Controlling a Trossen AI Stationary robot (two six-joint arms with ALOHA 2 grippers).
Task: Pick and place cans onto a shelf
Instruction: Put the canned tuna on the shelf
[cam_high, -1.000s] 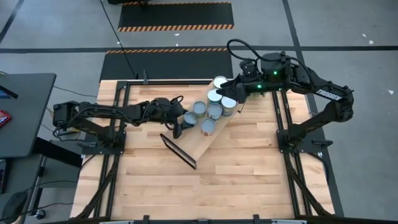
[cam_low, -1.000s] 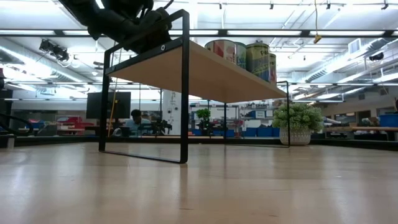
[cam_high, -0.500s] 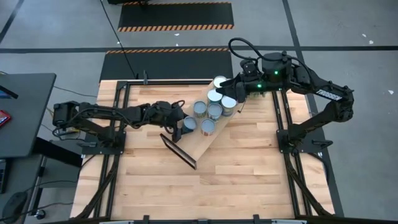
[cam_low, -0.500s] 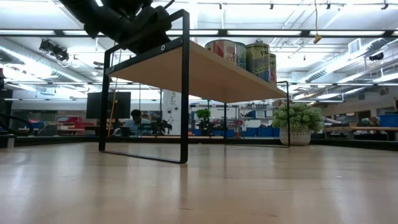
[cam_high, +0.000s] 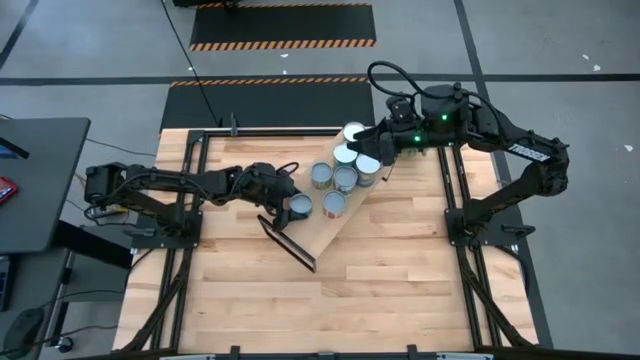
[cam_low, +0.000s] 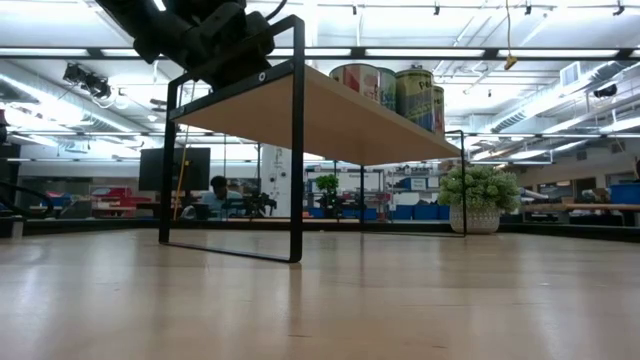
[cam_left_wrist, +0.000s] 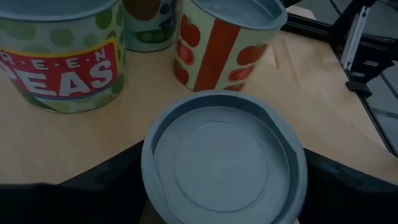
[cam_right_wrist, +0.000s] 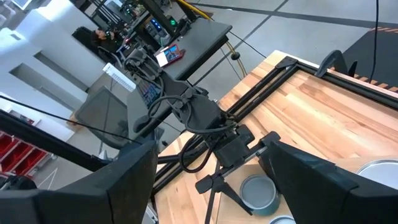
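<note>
The shelf (cam_high: 325, 225), a light-wood plank on dark end frames, stands slanted across the table's middle. Several cans stand on its far half, among them a green-peas can (cam_left_wrist: 59, 59) and a tomato can (cam_left_wrist: 217, 37). My left gripper (cam_high: 296, 210) is over the shelf's near-left part, open around a can with a pale blue-grey top (cam_left_wrist: 224, 162). My right gripper (cam_high: 375, 152) hovers open, high above the far cans (cam_high: 345, 178), with nothing between its fingers (cam_right_wrist: 124, 180). My left gripper has the can between its two fingers, one on each of its opposite curved sides (cam_left_wrist: 148, 163), just below the top rim. The fingers (cam_left_wrist: 106, 186) come from the table's left, slanting downward. The can stays upright; its base rests on the shelf.
A potted plant (cam_low: 480, 195) stands beyond the shelf's far end. Dark frame rails (cam_high: 455, 200) run along the table's left and right sides. A dark desk (cam_high: 40, 180) stands left of the table. Bare tabletop (cam_high: 400, 290) lies on the near side.
My left gripper has tipped and rolled a little and sunk slightly, carrying the can a short way toward the table's near edge along the shelf. The can stays upright between the fingers.
</note>
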